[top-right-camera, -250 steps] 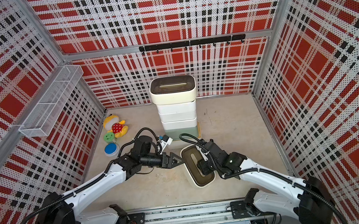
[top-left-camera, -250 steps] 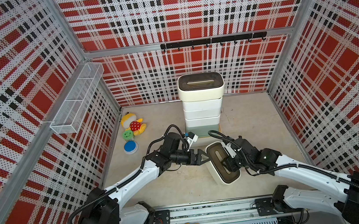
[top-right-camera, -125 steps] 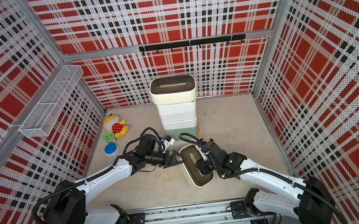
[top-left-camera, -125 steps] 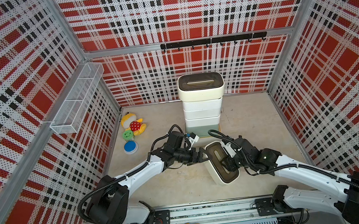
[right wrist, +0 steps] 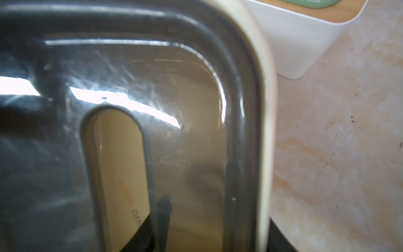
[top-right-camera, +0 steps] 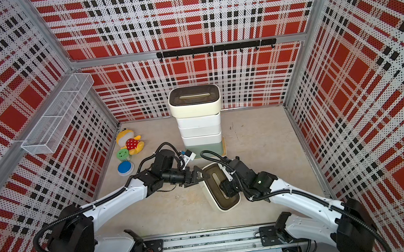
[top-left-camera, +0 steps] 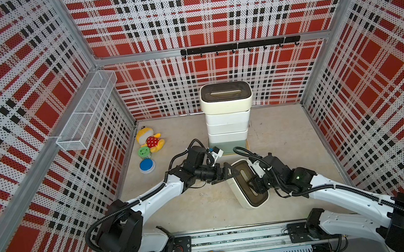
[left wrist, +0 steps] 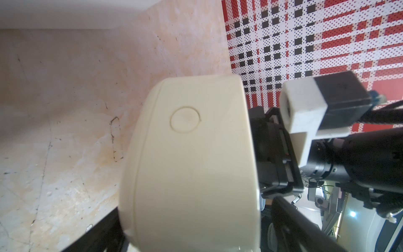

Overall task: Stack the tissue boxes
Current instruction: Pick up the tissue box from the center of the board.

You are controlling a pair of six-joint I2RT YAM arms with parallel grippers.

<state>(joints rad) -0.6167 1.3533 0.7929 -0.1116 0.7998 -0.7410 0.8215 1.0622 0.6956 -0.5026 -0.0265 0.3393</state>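
- Loose tissue box (top-left-camera: 251, 196): cream with a dark slotted lid, tilted at mid-bench (top-left-camera: 283, 143). I could not tell whether it rested there.
- Right claw (top-left-camera: 253, 183): clamped on that box's lid, by the slot.
- Left claw (top-left-camera: 224, 174): spread wide, fingers straddling the box's end. I could not judge contact.
- Stacked tissue boxes (top-left-camera: 227, 118): upright at back centre, with a dark-lidded one on top.
- Plush toy (top-left-camera: 149, 141): by the left wall.

White arms (top-left-camera: 152, 199), black joints (top-left-camera: 120, 240), black cables (top-left-camera: 98, 222)

Both top views high, facing back wall (top-left-camera: 209, 22); wrist views close against tissue box (left wrist: 192, 163).
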